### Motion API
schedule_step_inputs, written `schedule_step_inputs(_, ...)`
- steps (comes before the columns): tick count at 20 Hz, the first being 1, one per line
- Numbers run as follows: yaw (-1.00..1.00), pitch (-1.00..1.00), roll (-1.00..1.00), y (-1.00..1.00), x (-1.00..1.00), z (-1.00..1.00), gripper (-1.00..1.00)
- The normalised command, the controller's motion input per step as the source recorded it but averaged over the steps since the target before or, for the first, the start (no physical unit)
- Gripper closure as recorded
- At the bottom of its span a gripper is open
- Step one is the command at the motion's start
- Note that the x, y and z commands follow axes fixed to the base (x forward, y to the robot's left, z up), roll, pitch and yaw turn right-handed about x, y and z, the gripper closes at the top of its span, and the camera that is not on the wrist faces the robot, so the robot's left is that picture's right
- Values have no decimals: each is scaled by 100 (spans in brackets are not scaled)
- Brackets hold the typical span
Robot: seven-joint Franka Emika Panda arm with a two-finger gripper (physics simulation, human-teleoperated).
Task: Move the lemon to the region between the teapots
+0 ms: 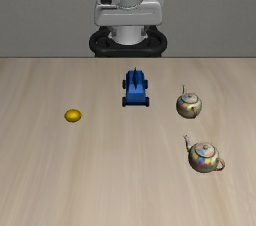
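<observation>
The task looks unstarted: the lemon [73, 116] lies on the desk [40, 180] at the exterior view's left, well apart from the small teapot [188, 103] and big teapot [205, 156] at its right, while the hand [127, 18] is raised near the base, its opening impossible to tell.

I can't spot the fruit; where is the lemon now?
The lemon lies on the table at the exterior view's left, left of the blue toy car.
</observation>
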Motion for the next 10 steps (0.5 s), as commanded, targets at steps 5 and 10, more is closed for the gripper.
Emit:
schedule_step_inputs(5,0,0,0,-100,0,0,-100)
schedule_step_inputs(10,0,0,0,-100,0,0,-100)
